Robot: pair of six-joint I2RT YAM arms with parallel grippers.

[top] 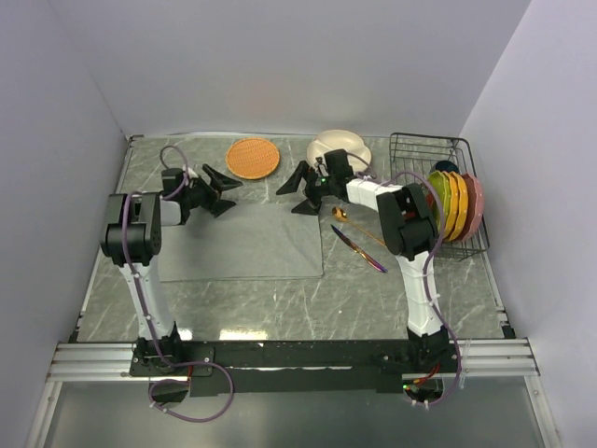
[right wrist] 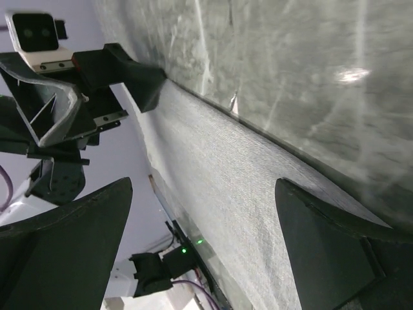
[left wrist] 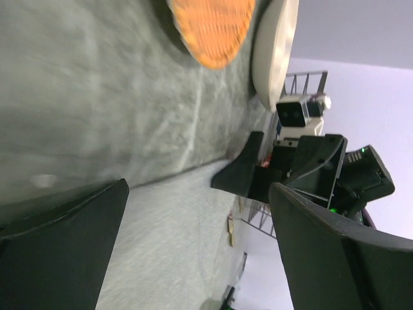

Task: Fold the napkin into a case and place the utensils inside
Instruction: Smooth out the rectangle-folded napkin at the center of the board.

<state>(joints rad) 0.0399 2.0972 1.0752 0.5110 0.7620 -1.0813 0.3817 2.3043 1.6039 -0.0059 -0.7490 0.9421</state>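
The napkin lies flat on the worktop, left of centre. The left gripper and the right gripper hang at its far edge, jaws spread wide, each holding nothing. The spoon and the knife lie just beside the cloth's right edge.

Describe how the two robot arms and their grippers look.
The left arm and right arm match: white tubular links, chunky black joints, purple cables looping alongside. The left gripper and right gripper each carry two matte black wedge-shaped fingers.
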